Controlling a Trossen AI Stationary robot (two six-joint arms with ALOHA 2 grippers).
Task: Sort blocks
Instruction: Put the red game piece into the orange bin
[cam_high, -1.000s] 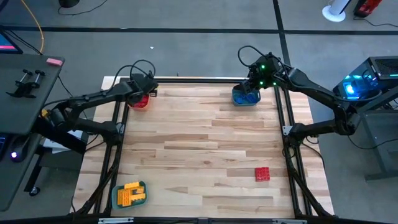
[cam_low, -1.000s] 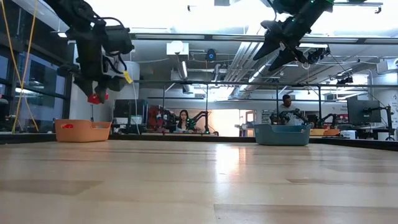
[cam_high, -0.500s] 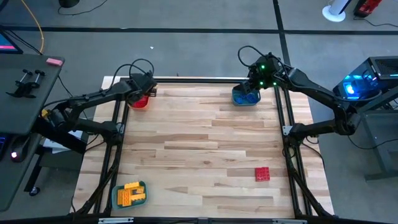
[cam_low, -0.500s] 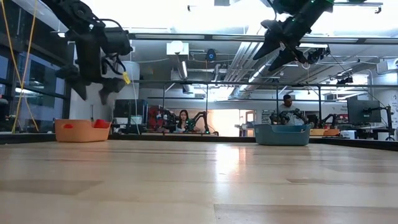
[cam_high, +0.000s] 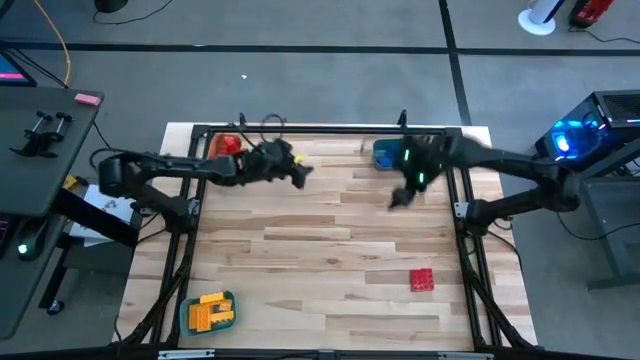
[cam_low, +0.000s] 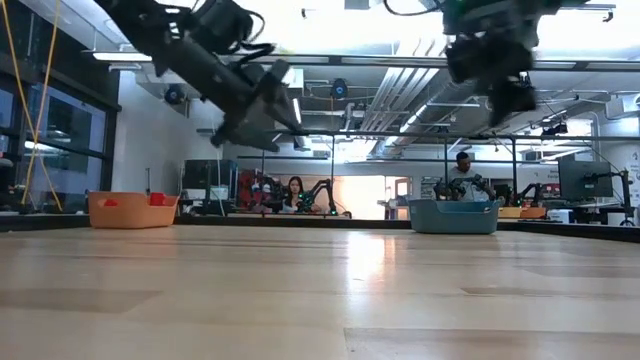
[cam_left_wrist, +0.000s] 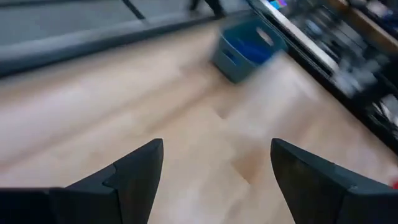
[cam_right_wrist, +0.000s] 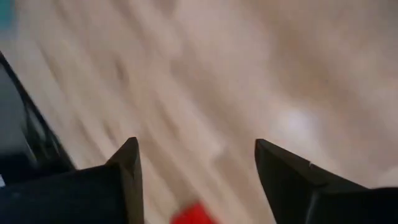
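From above, the left end effector (cam_high: 300, 174) has swung away from the orange tray (cam_high: 228, 146) at the far left corner of the desk (cam_high: 330, 240) and now reaches toward the middle of the far edge, fingers apart and empty; a second ago it hung over that tray with a red piece, so that block looks delivered. The right end effector (cam_high: 397, 198) has likewise left the blue tray (cam_high: 388, 153) at the far right and heads out over the desk; whether its fingers are apart cannot be told here. Three trays show: orange, blue, and a third (cam_high: 208, 311) at the near left corner filled with yellow blocks. One red block (cam_high: 421, 280) lies loose near the right side, probably the next pick. From desk level, both arms hang high, the orange tray (cam_low: 132, 209) with red pieces on the left, the blue one (cam_low: 454, 215) on the right, and two people sit in the room behind. The left wrist camera shows its fingers (cam_left_wrist: 134, 174) wide apart, nothing between, the blue tray (cam_left_wrist: 247, 46) ahead. The right wrist camera shows its fingers (cam_right_wrist: 127, 169) spread and empty, with a red block (cam_right_wrist: 194, 215) on the desk below
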